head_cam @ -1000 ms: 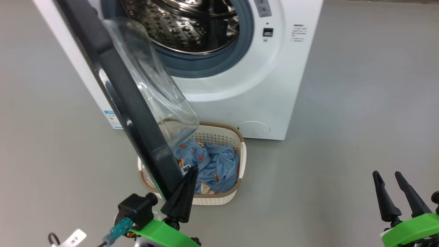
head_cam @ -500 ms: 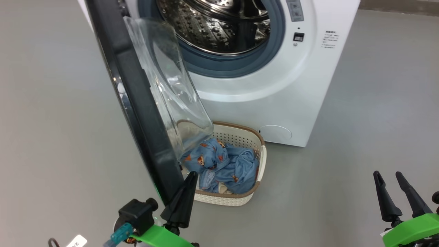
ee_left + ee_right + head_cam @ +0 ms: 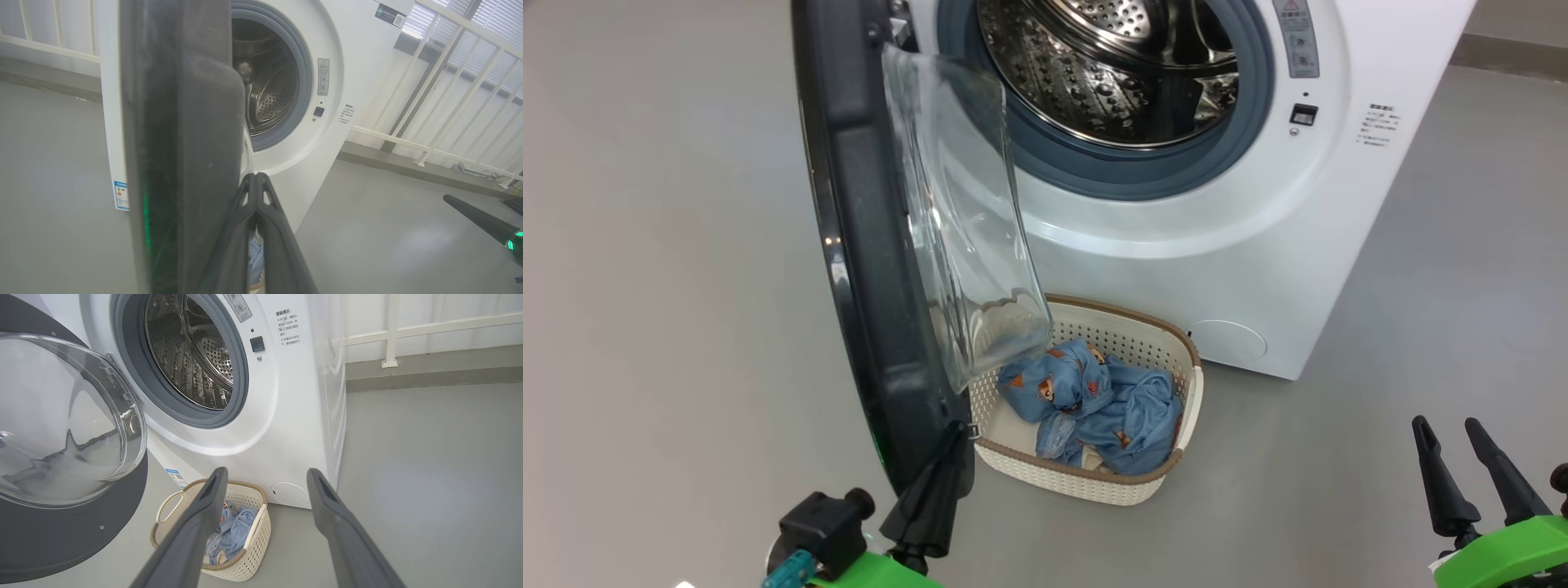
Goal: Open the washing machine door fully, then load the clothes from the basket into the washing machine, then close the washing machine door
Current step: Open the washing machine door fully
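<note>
The left gripper (image 3: 954,437), fingers pressed together, touches the lower edge of the open door (image 3: 858,245), bottom centre-left. The right gripper (image 3: 1445,425) hangs spread and empty at lower right. The clothes (image 3: 1111,400) lie in the basket (image 3: 1094,483) below the washer (image 3: 1217,269).

1 washer (image 3: 1258,269), 1 door (image 3: 866,245), 1 basket (image 3: 1086,488), clothes (image 3: 1119,408) qty unclear.

The clothes (image 3: 1127,408) lie in the basket (image 3: 1062,482), on the floor (image 3: 645,327) before the washing machine (image 3: 1258,269), right of its open door (image 3: 866,269).
</note>
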`<state>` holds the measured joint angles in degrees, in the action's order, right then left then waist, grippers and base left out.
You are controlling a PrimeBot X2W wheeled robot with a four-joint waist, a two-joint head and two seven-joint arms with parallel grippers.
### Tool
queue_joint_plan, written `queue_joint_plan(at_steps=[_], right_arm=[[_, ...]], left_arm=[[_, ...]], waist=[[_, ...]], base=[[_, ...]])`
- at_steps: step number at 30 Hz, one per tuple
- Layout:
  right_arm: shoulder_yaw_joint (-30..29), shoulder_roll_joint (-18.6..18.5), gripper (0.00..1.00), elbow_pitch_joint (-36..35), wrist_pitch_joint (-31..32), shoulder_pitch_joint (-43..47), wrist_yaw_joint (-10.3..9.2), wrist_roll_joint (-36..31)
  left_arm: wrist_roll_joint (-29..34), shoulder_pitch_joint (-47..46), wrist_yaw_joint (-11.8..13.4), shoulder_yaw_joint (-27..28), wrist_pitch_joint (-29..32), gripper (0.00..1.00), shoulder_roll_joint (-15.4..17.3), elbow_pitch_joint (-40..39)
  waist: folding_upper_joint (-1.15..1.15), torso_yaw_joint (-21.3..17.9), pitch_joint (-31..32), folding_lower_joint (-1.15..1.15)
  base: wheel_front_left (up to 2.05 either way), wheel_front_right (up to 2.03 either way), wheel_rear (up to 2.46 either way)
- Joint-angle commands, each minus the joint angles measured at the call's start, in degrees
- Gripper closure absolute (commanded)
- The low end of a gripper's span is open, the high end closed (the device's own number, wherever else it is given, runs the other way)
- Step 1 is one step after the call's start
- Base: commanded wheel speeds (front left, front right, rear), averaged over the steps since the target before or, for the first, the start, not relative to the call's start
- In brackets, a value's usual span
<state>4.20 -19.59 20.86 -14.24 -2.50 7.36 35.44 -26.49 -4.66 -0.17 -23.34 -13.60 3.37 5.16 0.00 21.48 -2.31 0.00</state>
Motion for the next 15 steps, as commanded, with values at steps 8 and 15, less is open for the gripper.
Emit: queue_joint_plan(at_steps=[8, 15], right_arm=[[1.5, -1.0, 0.00, -1.3, -0.8, 0.5, 0.13, 0.4], [1.9, -0.9, 0.00, -1.4, -0.8, 0.6, 0.13, 0.5]], left_arm=[[-1.8, -1.3, 1.2, 4.7, 0.0, 1.00, 2.5, -1.1], [-2.2, -2.1, 2.3, 6.5, 0.2, 1.00, 3.5, 0.8]], waist=[[0.00, 1.9, 0.9, 0.00], [0.00, 1.5, 1.1, 0.00]], base=[[0.00, 0.00, 0.00], [0.00, 0.00, 0.00]])
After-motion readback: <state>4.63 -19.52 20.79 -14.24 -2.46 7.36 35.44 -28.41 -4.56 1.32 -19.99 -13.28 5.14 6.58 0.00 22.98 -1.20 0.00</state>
